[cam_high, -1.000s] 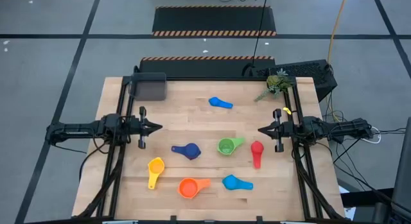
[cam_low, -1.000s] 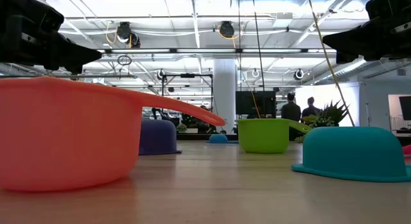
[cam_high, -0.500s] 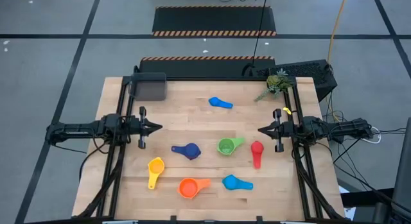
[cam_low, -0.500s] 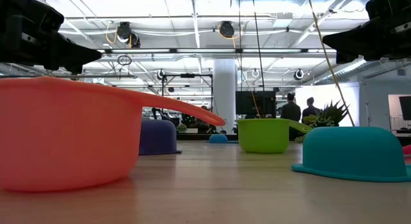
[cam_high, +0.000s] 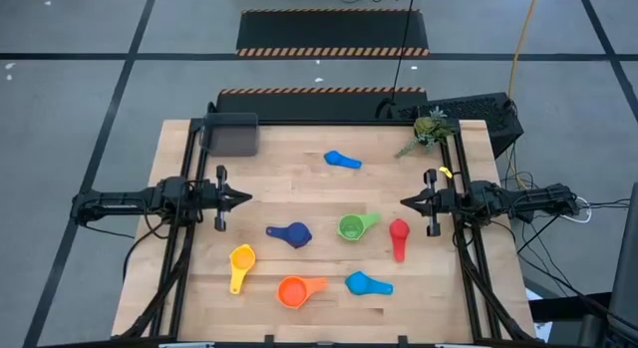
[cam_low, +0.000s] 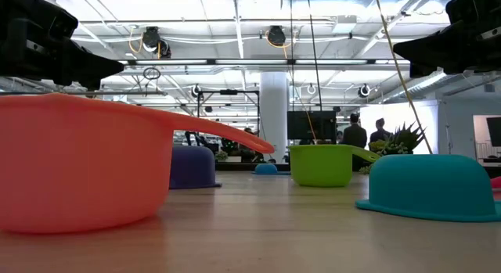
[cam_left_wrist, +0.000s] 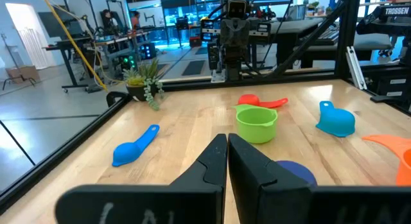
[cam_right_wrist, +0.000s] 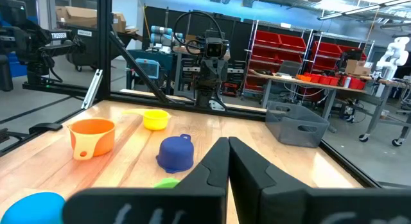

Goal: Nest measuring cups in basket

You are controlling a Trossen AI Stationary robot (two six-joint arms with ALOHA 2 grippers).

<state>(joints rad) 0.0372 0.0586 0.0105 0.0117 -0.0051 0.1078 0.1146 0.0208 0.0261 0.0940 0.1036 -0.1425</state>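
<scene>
Beyond the closed right tool [cam_right_wrist: 228, 142], basket [cam_right_wrist: 297, 124]; left tool [cam_left_wrist: 227, 138] closed.

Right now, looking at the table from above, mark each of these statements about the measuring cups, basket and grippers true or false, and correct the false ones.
1. The basket already holds a cup. False: no cup shows in it; the seven cups in view lie on the table.
2. The left gripper and the right gripper are both shut and hold nothing. True.
3. The green cup lies between the dark blue cup and the red cup. True.
4. The orange cup is stacked inside the yellow cup. False: they lie apart.
5. The plant sprig sits beside the basket. False: it is at the opposite far corner.
</scene>
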